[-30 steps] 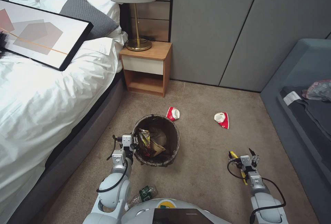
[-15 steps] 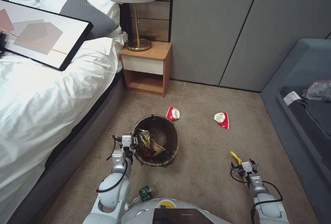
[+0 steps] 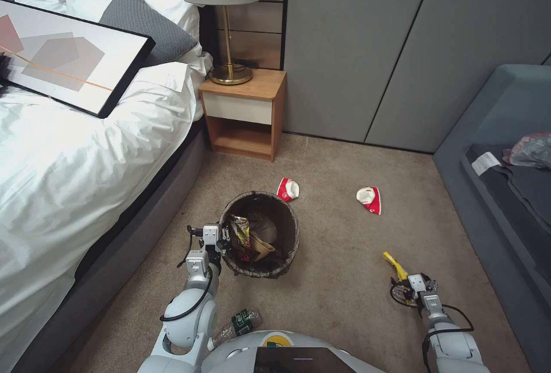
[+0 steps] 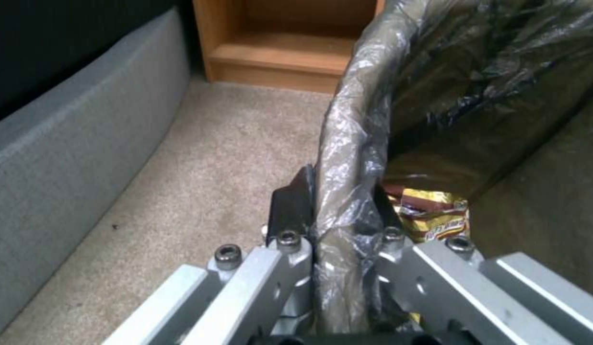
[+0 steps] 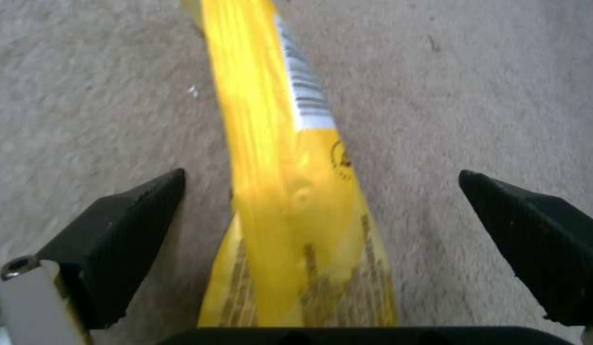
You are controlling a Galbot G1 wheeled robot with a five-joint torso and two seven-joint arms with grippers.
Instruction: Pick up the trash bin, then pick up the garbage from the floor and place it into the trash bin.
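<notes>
The trash bin (image 3: 261, 234), lined with a dark bag, is seen on the carpet (image 3: 338, 281) near the bed (image 3: 63, 178), in front of the robot. Its near-left rim is clamped by the left gripper (image 3: 221, 242), one finger inside the liner and one outside, as shown in the left wrist view (image 4: 338, 211). Several pieces of litter are already held in the bin, among them a brown-and-gold snack wrapper (image 4: 430, 218).

Four pieces of garbage are counted on the floor. One yellow snack wrapper (image 3: 396, 265) lies to the right, and the right gripper (image 3: 414, 292) is lowered over its near end with its fingers (image 5: 117, 239) spread wide on either side of the wrapper (image 5: 290, 191), not closed on it. Two crumpled red-and-white wrappers are seen farther off: one (image 3: 288, 189) just beyond the bin, one (image 3: 369, 199) to the right. One clear green-labelled bottle (image 3: 238, 324) lies close to the robot's base.

One nightstand (image 3: 244, 113) with one lamp (image 3: 227, 23) stands at the far wall.
</notes>
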